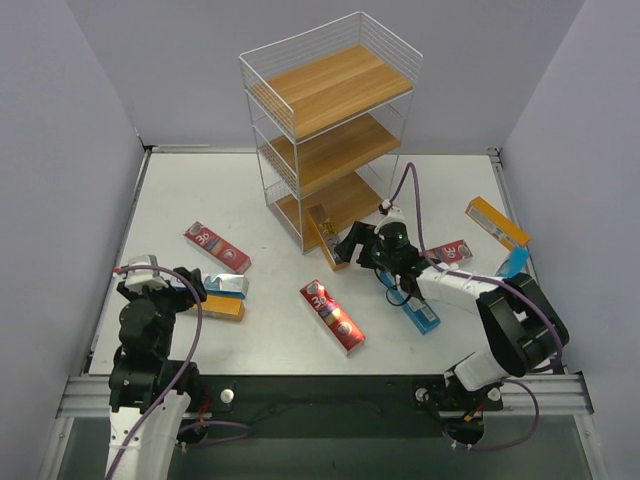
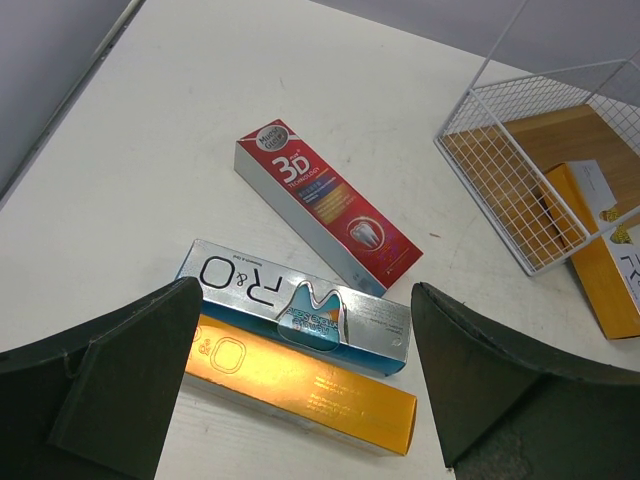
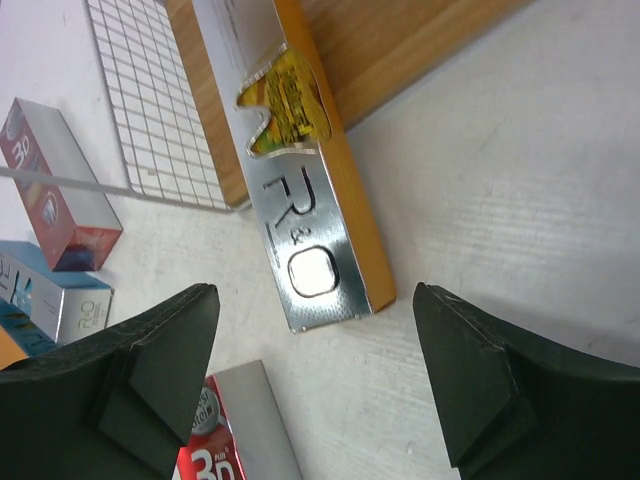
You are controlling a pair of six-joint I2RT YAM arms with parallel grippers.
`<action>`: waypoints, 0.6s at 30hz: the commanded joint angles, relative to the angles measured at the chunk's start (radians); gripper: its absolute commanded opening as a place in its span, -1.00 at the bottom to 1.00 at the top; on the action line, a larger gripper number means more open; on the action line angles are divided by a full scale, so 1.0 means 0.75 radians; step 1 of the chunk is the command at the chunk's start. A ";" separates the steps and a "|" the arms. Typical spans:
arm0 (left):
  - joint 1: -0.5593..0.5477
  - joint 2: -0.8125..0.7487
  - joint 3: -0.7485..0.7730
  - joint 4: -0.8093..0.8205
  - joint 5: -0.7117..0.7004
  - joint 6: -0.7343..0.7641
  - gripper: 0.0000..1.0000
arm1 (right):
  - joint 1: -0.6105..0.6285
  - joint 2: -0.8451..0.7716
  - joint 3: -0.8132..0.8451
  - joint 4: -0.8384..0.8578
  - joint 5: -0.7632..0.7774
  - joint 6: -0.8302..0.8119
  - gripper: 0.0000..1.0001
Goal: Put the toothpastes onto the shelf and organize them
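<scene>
Currently right tool (image 3: 312, 300) spread, empty; orange carton (image 3: 300, 190) ahead, partly on shelf (image 3: 150, 120) bottom board; left tool (image 2: 305, 300) spread, empty.

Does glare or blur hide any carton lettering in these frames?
Top external: even light, soft shadows, lettering too small. Left wrist: sharp, silver-blue carton legible despite sheen. Right wrist: glare whitens the orange carton toward the shelf; logo readable.

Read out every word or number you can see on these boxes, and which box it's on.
"3D": red carton, left wrist view.
"R&O": silver-and-teal carton beside it.
"R&O": orange carton at the shelf, right wrist view.
Smaller print on all cartons: too blurred to read.
</scene>
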 commanded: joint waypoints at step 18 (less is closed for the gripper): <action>0.011 0.039 0.037 0.056 0.039 0.010 0.95 | 0.051 0.258 0.020 0.190 -0.049 -0.178 0.39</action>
